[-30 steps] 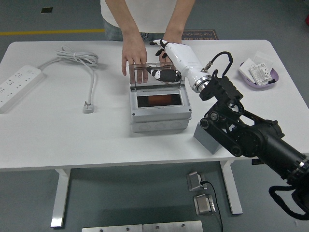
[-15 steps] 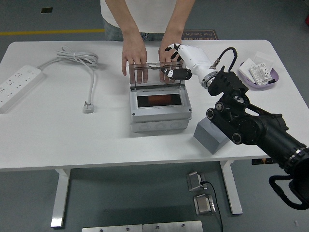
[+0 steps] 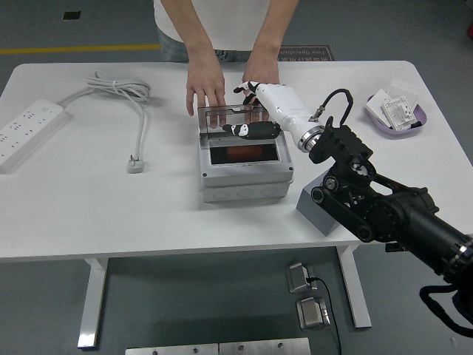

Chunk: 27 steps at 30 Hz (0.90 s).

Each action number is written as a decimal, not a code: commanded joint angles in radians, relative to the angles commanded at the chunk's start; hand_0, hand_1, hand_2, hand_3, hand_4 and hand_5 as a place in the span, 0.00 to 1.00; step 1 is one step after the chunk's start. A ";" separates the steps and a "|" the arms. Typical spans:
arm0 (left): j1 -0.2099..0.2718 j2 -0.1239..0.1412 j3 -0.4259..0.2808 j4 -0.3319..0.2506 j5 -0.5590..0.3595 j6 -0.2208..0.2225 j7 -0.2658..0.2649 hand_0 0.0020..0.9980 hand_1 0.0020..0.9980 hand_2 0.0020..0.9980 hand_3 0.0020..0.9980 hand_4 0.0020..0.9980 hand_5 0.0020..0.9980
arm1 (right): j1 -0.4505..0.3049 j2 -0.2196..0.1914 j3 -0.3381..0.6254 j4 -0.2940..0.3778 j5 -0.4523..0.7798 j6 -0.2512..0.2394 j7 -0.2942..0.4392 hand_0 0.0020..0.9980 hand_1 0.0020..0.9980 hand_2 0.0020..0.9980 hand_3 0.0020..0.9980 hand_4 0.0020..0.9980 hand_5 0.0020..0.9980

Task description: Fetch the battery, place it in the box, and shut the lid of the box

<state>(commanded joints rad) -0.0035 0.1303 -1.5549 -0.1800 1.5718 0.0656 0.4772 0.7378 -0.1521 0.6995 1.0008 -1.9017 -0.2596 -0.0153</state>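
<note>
The white table [image 3: 222, 214] carries everything you need to track. Your right arm [image 3: 384, 211] comes in from the lower right and reaches over the grey box [image 3: 244, 166] at mid-table. The left arm isn't in view, so skip it.

The box sits open. Its clear lid [image 3: 233, 118] stands tilted up from the back edge, over the opening. Inside you can see a dark orange-brown thing, likely the battery [image 3: 238, 153], lying in the box's well. So the fetch and place steps look done; I can't confirm it's seated flat.

A person stands at the far side. The person's hands [image 3: 206, 85] rest at the lid's back edge, fingers reaching down behind the lid, seemingly steadying it.

Your right hand [image 3: 255, 118] is at the lid, white palm behind and above it, black fingers [image 3: 247, 131] lying across the lid's front face near its lower part. The fingers look loosely extended against the lid, not wrapped round anything. Call it pressing, not gripping.

What's left, as I judge it: push the lid down until it shuts flush on the box. It's still well up, so closing is barely begun.

Off to the sides, none of it involved: power strip [image 3: 26, 133] with cord [image 3: 126, 92] at left, a purple tray [image 3: 397, 115] at far right, a grey block [image 3: 319, 208] just beside the box.
</note>
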 joint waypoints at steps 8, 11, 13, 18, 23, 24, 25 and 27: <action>0.001 -0.005 0.002 0.000 -0.007 0.001 -0.003 0.64 0.63 0.53 0.63 0.74 0.09 | -0.055 -0.029 -0.041 0.098 0.009 -0.008 -0.003 0.71 0.61 0.65 0.77 0.93 0.59; 0.003 -0.006 0.004 0.000 -0.011 0.002 -0.002 0.64 0.63 0.53 0.63 0.74 0.09 | -0.072 -0.039 -0.048 0.132 0.004 -0.009 -0.008 0.72 0.60 0.64 0.77 0.93 0.59; 0.003 -0.007 0.004 0.000 -0.011 0.002 -0.002 0.64 0.63 0.53 0.63 0.74 0.09 | -0.083 -0.044 -0.049 0.152 0.000 -0.009 -0.012 0.72 0.60 0.64 0.77 0.93 0.59; 0.004 -0.009 0.003 0.000 -0.012 0.003 -0.004 0.64 0.63 0.53 0.63 0.74 0.09 | -0.108 -0.050 -0.053 0.185 -0.006 -0.007 -0.020 0.70 0.60 0.64 0.76 0.93 0.59; 0.006 -0.010 0.004 0.000 -0.014 0.003 -0.006 0.64 0.63 0.53 0.63 0.74 0.09 | -0.125 -0.049 -0.058 0.188 -0.004 -0.006 -0.027 0.68 0.60 0.63 0.76 0.93 0.59; 0.006 -0.011 0.004 0.000 -0.014 0.003 -0.006 0.64 0.63 0.53 0.63 0.74 0.09 | -0.127 -0.049 -0.057 0.185 -0.003 -0.006 -0.028 0.68 0.60 0.63 0.76 0.93 0.59; 0.006 -0.011 0.004 0.000 -0.014 0.003 -0.006 0.64 0.63 0.53 0.63 0.74 0.09 | -0.128 -0.049 -0.055 0.183 -0.003 -0.006 -0.029 0.68 0.60 0.63 0.76 0.93 0.59; 0.007 -0.011 0.004 0.000 -0.015 0.003 -0.007 0.64 0.63 0.53 0.63 0.74 0.09 | -0.132 -0.050 -0.045 0.180 -0.007 -0.006 -0.033 0.68 0.60 0.63 0.76 0.93 0.59</action>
<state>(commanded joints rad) 0.0031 0.1189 -1.5509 -0.1800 1.5570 0.0681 0.4706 0.6059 -0.2019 0.6544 1.1812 -1.9084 -0.2657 -0.0478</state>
